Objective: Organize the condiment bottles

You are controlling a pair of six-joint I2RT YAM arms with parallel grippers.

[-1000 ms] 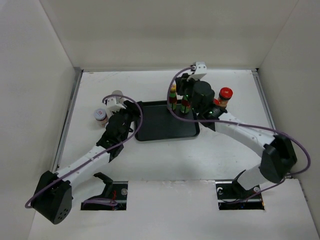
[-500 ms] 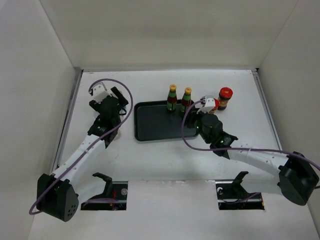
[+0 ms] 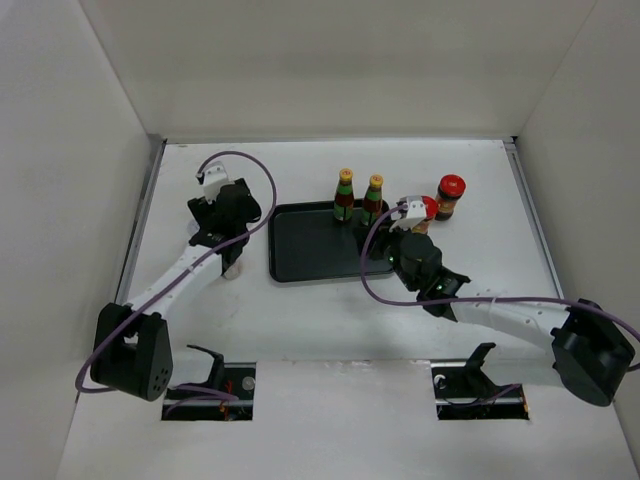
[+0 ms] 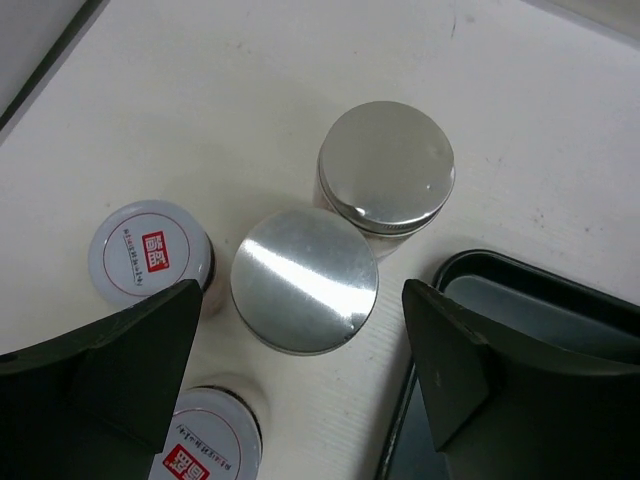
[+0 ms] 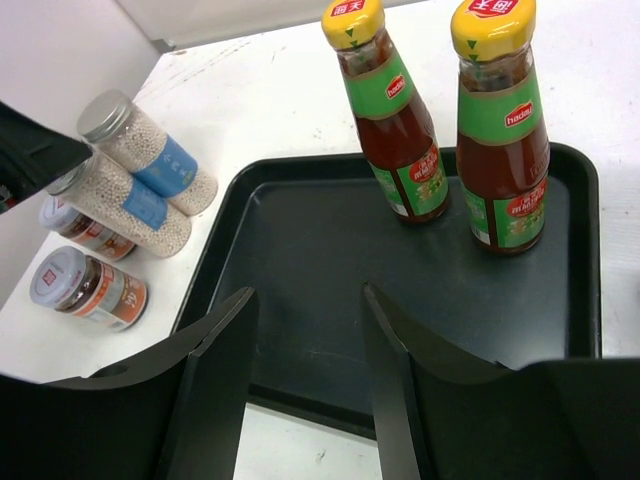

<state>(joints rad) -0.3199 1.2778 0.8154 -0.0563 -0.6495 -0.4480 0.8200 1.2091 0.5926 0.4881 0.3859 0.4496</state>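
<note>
Two grippers, both open and both empty. Left gripper (image 4: pixel 300 300) is spread wide and aimed at a shallow slant downward, its fingers (image 4: pixel 130 360) framing a silver-lidded shaker (image 4: pixel 305 280) from above; can't tell if they're level with it or higher. A second shaker (image 4: pixel 386 180) touches that one on the side toward the tray (image 4: pixel 520 300) corner. On the other side, a white-lidded jar (image 4: pixel 150 255) sits just beside the first shaker, with a second jar (image 4: pixel 210 440) near it at the picture's bottom edge. All four stand upright on the table (image 4: pixel 250 80). From the top view, the left arm (image 3: pixel 175 285) runs diagonally forward from its base at the near-left, wrist bent down over that cluster just left of the tray. Right gripper (image 5: pixel 307 300) is parted to a medium gap, hanging above the near-right part of the tray and looking across it. Right arm (image 3: pixel 510 315) lies low along the table, reaching left from its base at the near-right. A yellow-capped bottle (image 5: pixel 398 140) and a second bottle (image 5: pixel 503 140) stand upright side by side in the tray along its far edge, close but not touching. A red-lidded jar (image 3: pixel 450 195) stands on the table right of the tray, with another red jar (image 3: pixel 429 207) just beside it, half hidden behind the right wrist.
</note>
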